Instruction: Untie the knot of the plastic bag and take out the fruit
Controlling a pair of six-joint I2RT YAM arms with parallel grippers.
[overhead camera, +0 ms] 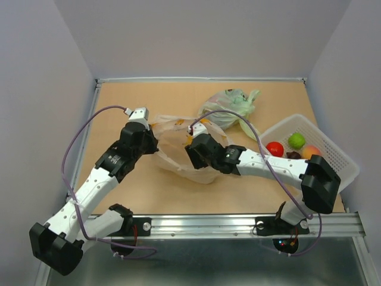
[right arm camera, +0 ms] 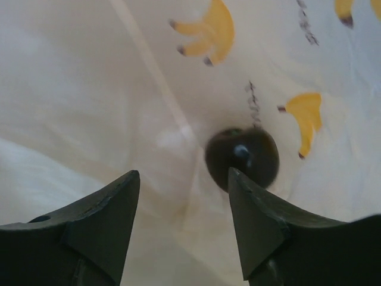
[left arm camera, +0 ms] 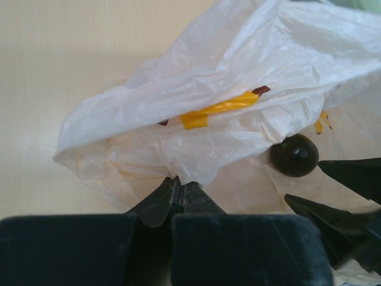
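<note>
Top view: bright, even overhead light; soft, faint shadows on the table (overhead camera: 149, 95); sharp throughout, straight lines bowing slightly toward the edges. Left wrist view: moderately exposed, the plastic bag (left arm camera: 238, 71) a soft greyish white; the left gripper (left arm camera: 177, 193) a dark, blurred mass at the bottom. Right wrist view: soft focus; the right gripper (right arm camera: 183, 173) in silhouette; one small highlight on the dark fruit (right arm camera: 242, 156); bag prints slightly blurred.
</note>
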